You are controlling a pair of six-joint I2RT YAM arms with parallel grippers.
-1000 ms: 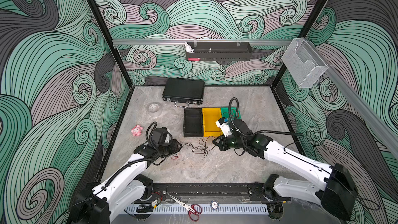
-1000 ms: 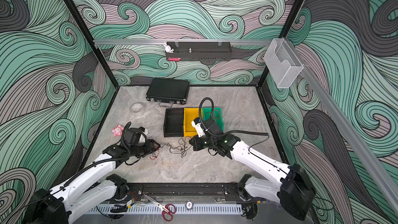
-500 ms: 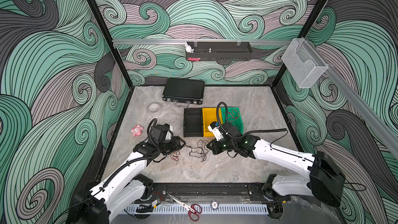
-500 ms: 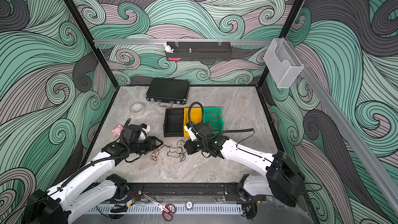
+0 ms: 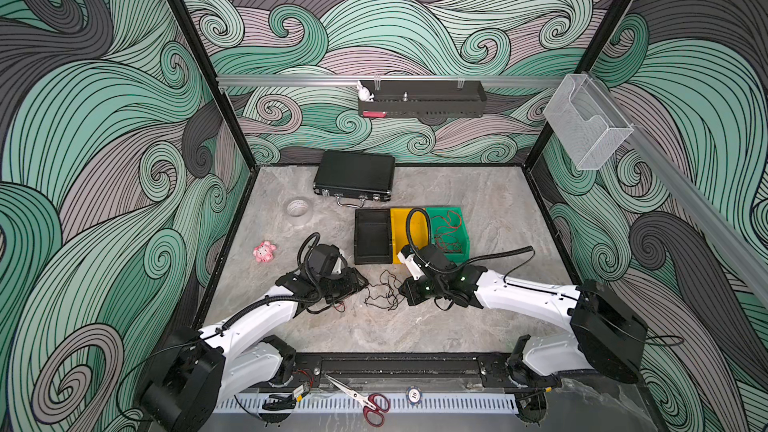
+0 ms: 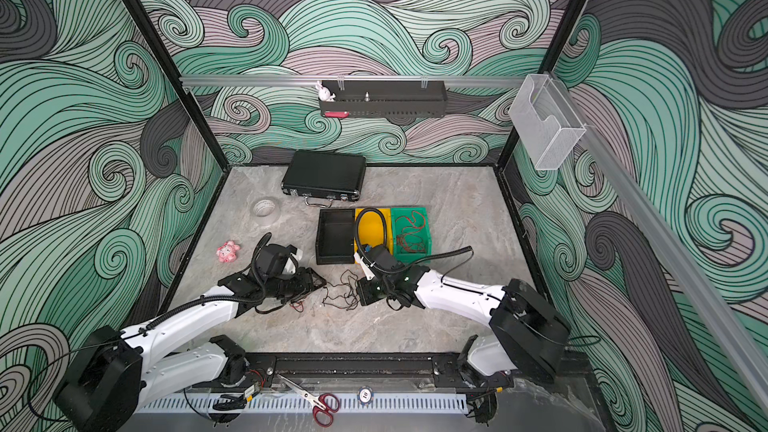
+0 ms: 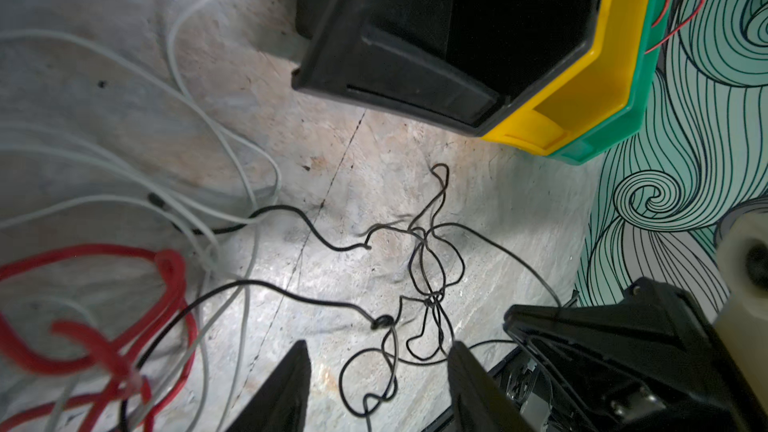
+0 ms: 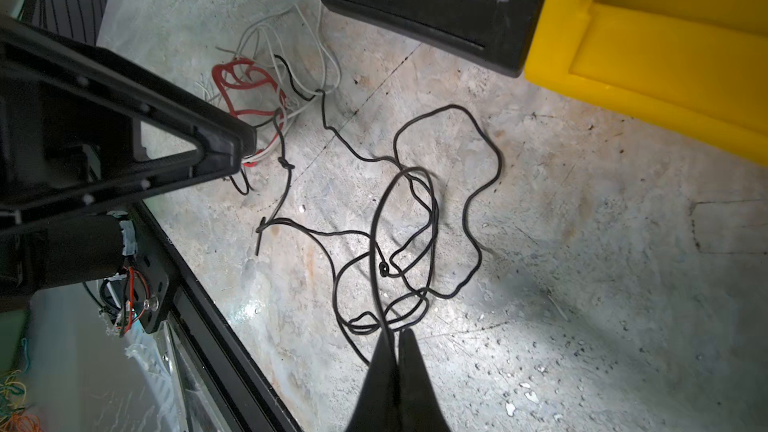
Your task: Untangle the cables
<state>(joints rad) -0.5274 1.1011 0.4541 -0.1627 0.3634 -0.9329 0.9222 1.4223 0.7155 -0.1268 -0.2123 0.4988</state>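
We are at the pulling-apart step. The right fingers (image 8: pixel 397 342) are pinched shut on a strand of the black cable (image 5: pixel 383 293). Its loops and knots lie on the table (image 5: pixel 478 201) just in front of the black bin (image 5: pixel 372 257).

The left fingers (image 5: pixel 360 283) stand about half open over that tangle, gripping nothing that we can see. The red cable (image 7: pixel 170 268) and white cable (image 7: pixel 171 39) are bunched under that arm, further from the black bin.

Next, we judge, the left fingers should close on a strand beside a knot while the right draws away gently, so the knots loosen rather than tighten.

We count three bins in a row: the black bin, the yellow bin (image 5: pixel 399 226) and the green bin (image 5: pixel 444 209). On the table there is one black cable and one red cable; how many white ones we cannot tell. A second red cable (image 5: pixel 446 234) lies in the green bin, two along from the black bin.
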